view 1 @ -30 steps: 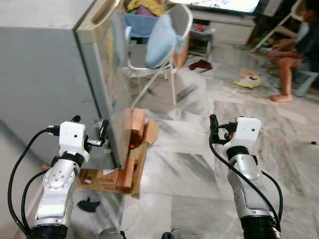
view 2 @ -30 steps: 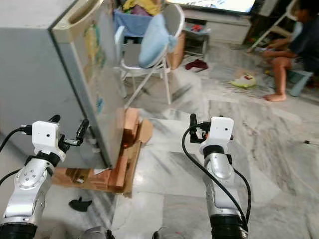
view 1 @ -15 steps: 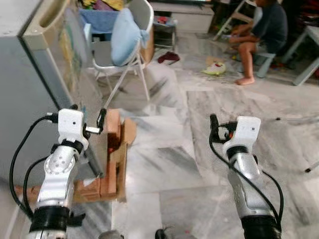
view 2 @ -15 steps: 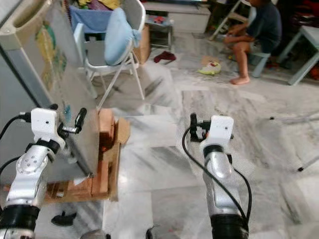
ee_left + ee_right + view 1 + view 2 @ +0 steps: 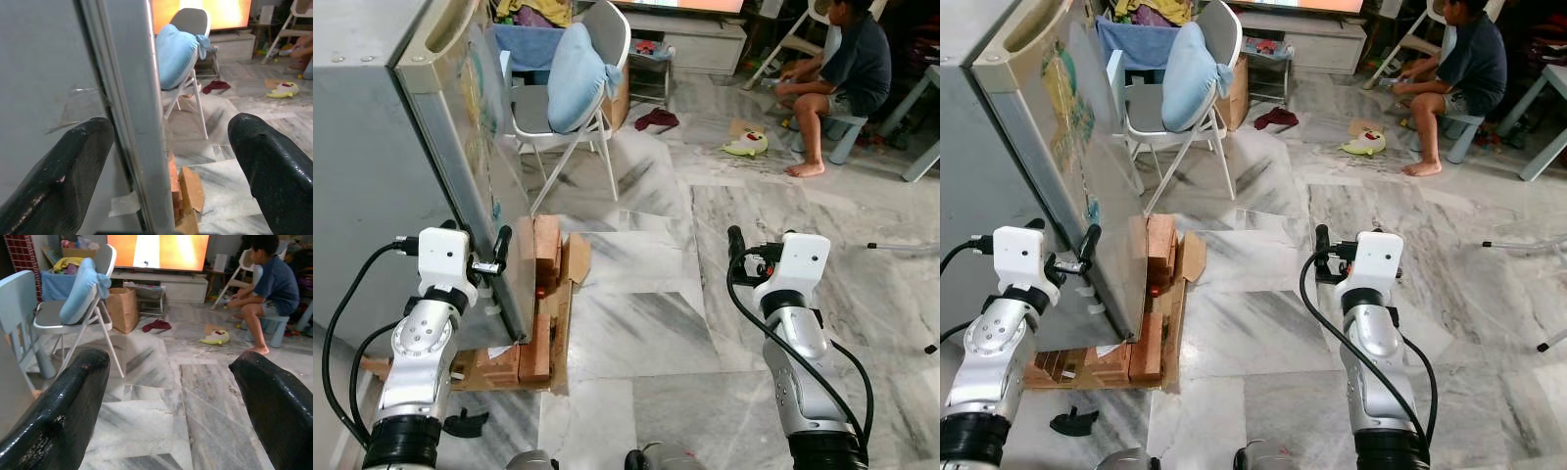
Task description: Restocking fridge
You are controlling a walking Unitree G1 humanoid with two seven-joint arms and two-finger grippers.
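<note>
A grey fridge (image 5: 372, 147) stands at the left on wooden blocks, its door (image 5: 1067, 166) shut and covered with stickers. My left gripper (image 5: 475, 238) is open at the door's front edge, about halfway up. In the left wrist view the door's edge (image 5: 134, 122) stands between the two fingers (image 5: 58, 181), one by the side wall and one before the door face. My right gripper (image 5: 759, 257) is held up over the marble floor to the right of the fridge. It is open and empty, with its fingertips (image 5: 279, 401) wide apart.
Wooden blocks and cardboard (image 5: 543, 294) stick out under the fridge. A folding chair with a blue cushion (image 5: 573, 69) stands just beyond it. A person (image 5: 847, 73) sits on a stool at the far right, near a yellow toy (image 5: 749, 147). A small black object (image 5: 465, 423) lies by my left side.
The whole view swung right as my head moved. Both arms keep their pose, and the left gripper has stayed at the fridge door's edge.
</note>
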